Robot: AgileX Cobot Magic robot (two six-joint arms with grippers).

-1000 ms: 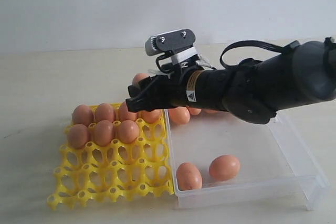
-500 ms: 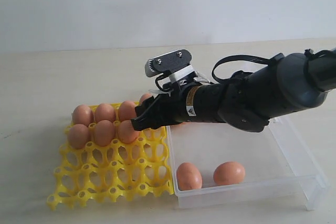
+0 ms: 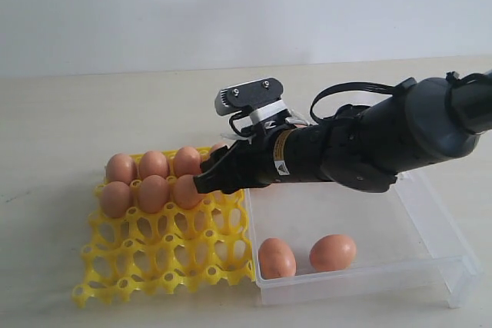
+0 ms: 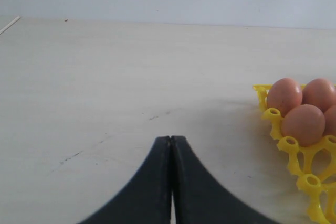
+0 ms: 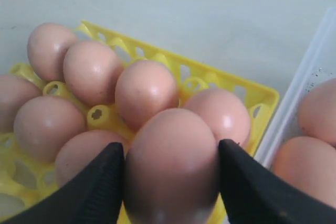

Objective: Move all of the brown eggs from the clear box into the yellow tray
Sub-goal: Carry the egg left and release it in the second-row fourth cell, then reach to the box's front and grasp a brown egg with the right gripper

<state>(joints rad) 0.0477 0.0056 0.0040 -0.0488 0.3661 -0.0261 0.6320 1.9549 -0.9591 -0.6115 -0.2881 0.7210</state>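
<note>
— Any writing you can read here?
— Only a small label (image 3: 283, 151) on the right arm (image 3: 384, 144): you'll see an orange patch and a white warning triangle. Its print is too small to read.

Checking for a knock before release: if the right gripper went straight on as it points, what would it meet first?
Likely the seated eggs just ahead in the yellow tray; the right gripper, fingers shut on a brown egg, points at them. Depth is unclear; it might pass above.
</note>
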